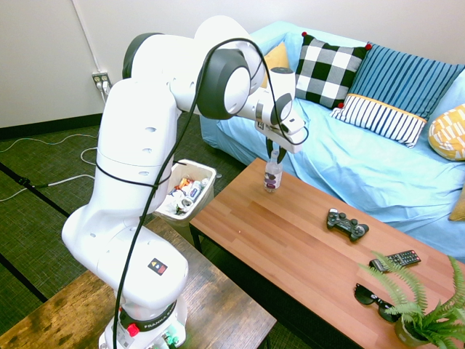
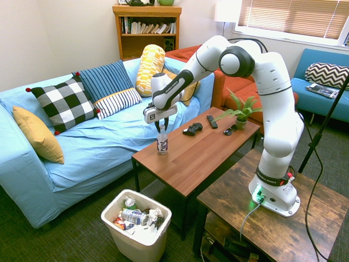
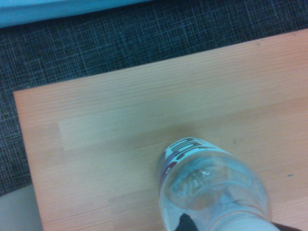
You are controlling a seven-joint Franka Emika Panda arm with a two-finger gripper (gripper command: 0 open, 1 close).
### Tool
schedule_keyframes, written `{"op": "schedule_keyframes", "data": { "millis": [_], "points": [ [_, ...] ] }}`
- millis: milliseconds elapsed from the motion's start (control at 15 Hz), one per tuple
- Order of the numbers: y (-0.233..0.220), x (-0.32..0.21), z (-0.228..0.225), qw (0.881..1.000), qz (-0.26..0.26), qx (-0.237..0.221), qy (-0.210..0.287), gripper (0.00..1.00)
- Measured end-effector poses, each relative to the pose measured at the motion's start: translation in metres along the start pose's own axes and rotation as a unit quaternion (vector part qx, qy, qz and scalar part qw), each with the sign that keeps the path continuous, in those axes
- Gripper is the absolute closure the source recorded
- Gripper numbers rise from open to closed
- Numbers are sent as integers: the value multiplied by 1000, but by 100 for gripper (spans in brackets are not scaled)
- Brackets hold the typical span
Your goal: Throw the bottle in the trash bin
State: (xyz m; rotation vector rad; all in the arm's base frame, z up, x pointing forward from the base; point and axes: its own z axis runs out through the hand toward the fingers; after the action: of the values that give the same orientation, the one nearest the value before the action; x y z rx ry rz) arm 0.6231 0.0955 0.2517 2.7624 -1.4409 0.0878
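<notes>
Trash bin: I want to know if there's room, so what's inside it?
The trash bin holds crumpled white wrappers and cans piled close to its rim. Whatever lies beneath that top layer is covered.

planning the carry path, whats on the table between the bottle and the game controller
Nothing: in the second exterior view, only bare wooden coffee table top lies between the small clear plastic bottle and the black game controller.

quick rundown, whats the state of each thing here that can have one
bottle: upright near the coffee table's end, cap on, looks empty
hand: down over the bottle's cap, fingers around its top; grip not clear
trash bin: on the floor by the table's end, open, partly full of cans and wrappers
game controller: lying flat on the table
remote: lying flat
sunglasses: lying near the potted fern
</notes>
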Motion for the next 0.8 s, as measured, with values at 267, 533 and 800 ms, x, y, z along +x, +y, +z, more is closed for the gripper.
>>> {"op": "schedule_keyframes", "data": {
  "millis": [267,533,800],
  "points": [
    [1,4,-4,1000,-3,6,-6,100],
    [2,-19,-56,999,-32,41,-2,100],
    [10,-140,-87,994,-100,45,16,100]
  ]
}}
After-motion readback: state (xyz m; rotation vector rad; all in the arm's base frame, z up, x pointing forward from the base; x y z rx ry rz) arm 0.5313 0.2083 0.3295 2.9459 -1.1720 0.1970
